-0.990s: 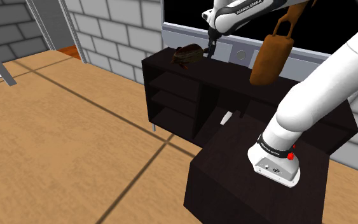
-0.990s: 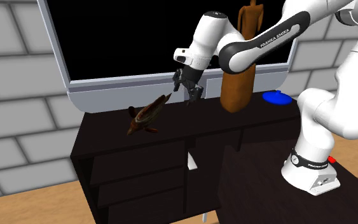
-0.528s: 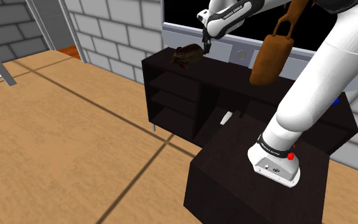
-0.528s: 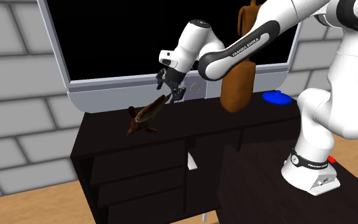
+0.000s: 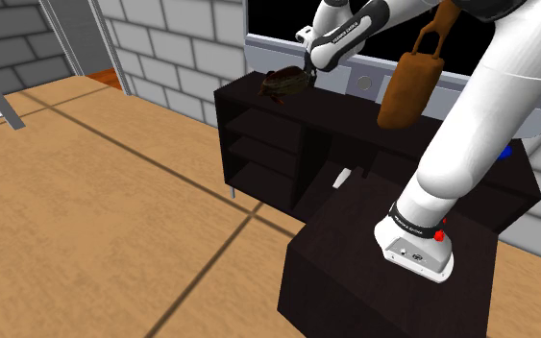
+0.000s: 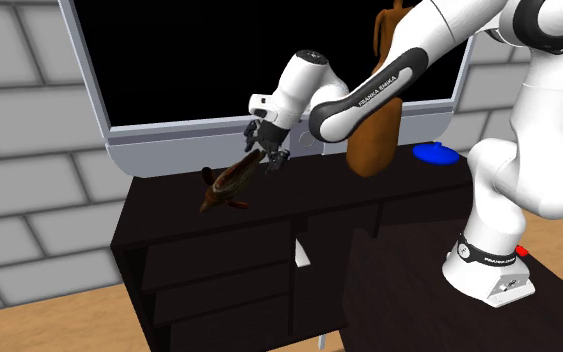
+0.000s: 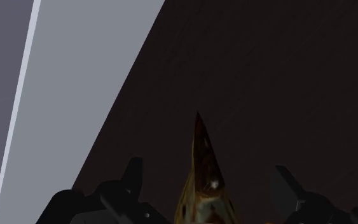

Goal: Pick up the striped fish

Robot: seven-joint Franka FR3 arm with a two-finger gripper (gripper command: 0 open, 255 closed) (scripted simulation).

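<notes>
- Brown and mottled, the fish (image 6: 229, 183) lies on the dark tabletop (image 6: 164, 218) of a low cabinet (image 6: 219, 270), toward the second exterior view's left end. It slants, with its pointed tail end raised toward the screen behind.
- At that raised end hangs the pincer (image 6: 270, 160), spread. In the wrist view the tapering tip stands between the two fingers (image 7: 130, 178), and neither seems to touch it, so nothing is held.
- I judge the step in hand to be the last of the approach, just before closing.
- To do it well, the pincer should go further along the body until the pads flank a thicker part. The thin tip would likely slip out under a squeeze.
- The fish should sit centred between the fingers, and the lift should go straight up off the tabletop.
- The screen's grey frame (image 6: 169, 148) stands just behind the fish and the pincer. There is little room on that side, so the wrist should not tilt back.
- A tall brown bag-like thing (image 6: 372, 135) with a loop handle stands on the tabletop to the second exterior view's right of the pincer, close to the forearm. A lift that swings that way could knock it over.
- A small blue thing (image 6: 434, 153) lies further to that right, well apart, and is no hindrance.
</notes>
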